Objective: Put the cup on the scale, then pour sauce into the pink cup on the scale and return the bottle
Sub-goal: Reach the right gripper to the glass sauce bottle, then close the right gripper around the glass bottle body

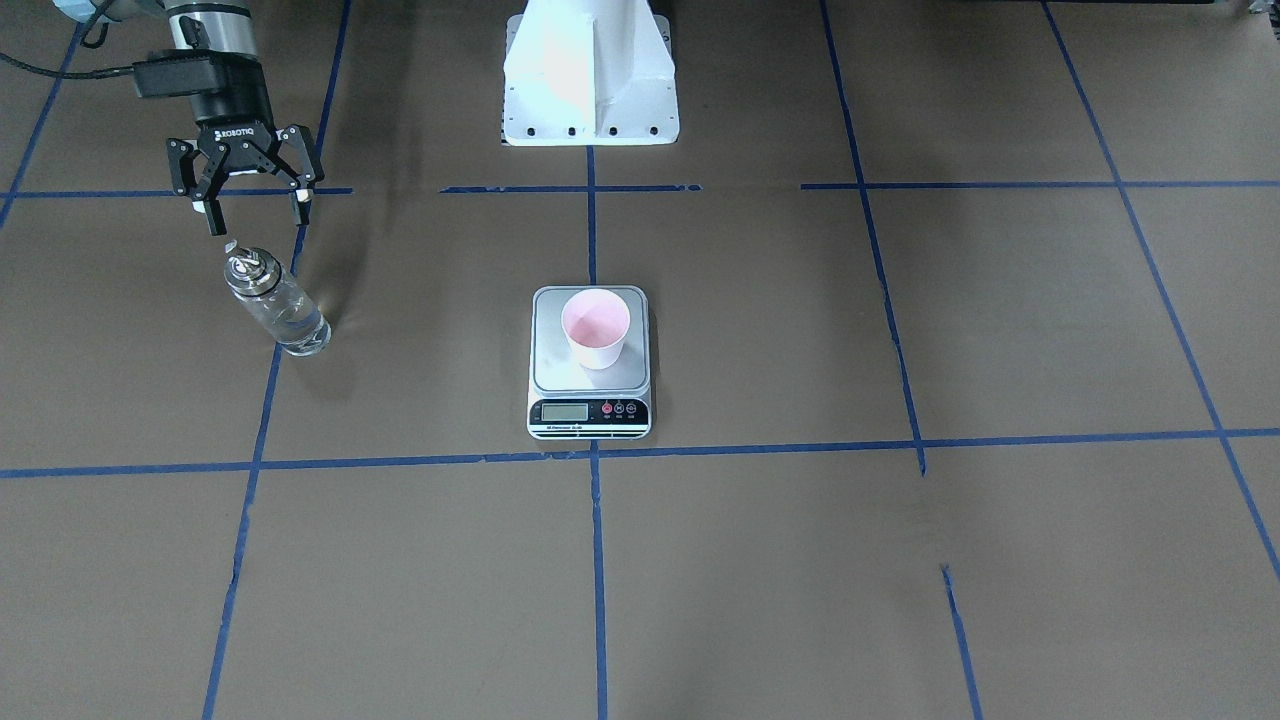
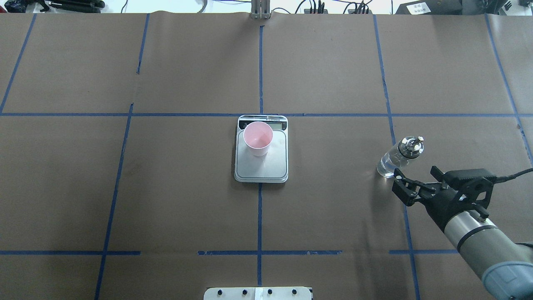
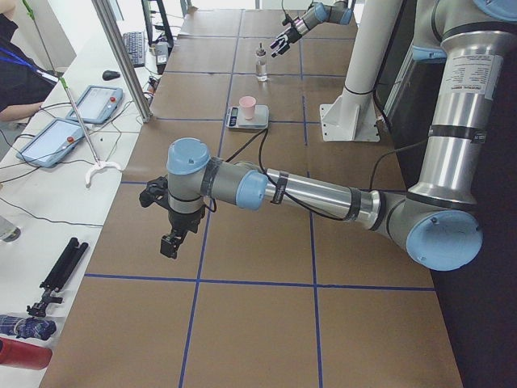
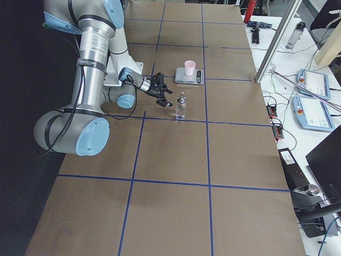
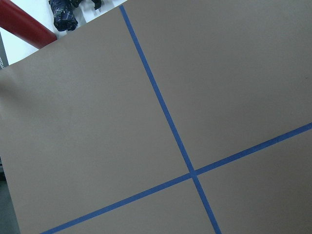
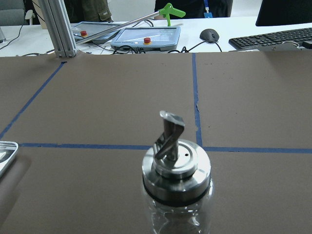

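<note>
The pale pink cup [image 1: 596,328] stands upright on the steel platform of the scale [image 1: 555,372], at the table's middle [image 2: 258,138]. The clear glass bottle [image 1: 275,305] with its metal pour spout stands upright on the table, on the robot's right [image 2: 397,158]. Clear sauce [image 1: 300,330] fills its lower part. My right gripper [image 1: 255,215] is open just on the robot's side of the bottle, apart from it, with nothing between its fingers. In the right wrist view the spout cap [image 6: 175,165] is close and centred. My left gripper [image 3: 171,241] hangs over bare table far from the scale; it is open.
The white robot pedestal [image 1: 590,75] stands behind the scale. Blue tape lines [image 2: 260,216] grid the brown table cover. Beyond the far edge are an aluminium post [image 6: 56,27], tablets [image 6: 146,36] and a keyboard [image 6: 270,39]. A person [image 3: 16,73] is at the side bench.
</note>
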Action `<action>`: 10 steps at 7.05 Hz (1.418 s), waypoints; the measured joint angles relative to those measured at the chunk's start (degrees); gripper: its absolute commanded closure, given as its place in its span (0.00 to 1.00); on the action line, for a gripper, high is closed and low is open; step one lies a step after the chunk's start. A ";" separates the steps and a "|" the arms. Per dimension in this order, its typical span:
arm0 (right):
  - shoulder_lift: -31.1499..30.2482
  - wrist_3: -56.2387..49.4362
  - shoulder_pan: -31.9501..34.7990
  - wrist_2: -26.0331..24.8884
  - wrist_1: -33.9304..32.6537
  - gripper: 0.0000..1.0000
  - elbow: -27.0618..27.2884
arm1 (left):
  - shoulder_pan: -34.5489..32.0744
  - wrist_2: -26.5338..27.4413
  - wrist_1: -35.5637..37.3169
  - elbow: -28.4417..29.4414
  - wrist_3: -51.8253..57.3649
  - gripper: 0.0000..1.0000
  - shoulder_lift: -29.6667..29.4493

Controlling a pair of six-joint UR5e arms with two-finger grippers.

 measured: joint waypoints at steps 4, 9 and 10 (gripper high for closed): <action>5.86 -0.26 -1.16 -3.96 7.05 0.02 -12.49 | -0.02 0.04 0.07 -0.17 -0.05 0.00 0.00; 8.78 -1.33 -0.40 -4.65 8.91 0.02 -18.73 | 0.01 0.05 0.07 -0.18 -0.05 0.00 0.00; 8.83 -1.56 0.42 -4.60 8.90 0.02 -18.91 | 0.00 0.03 0.07 -0.20 -0.05 0.00 0.00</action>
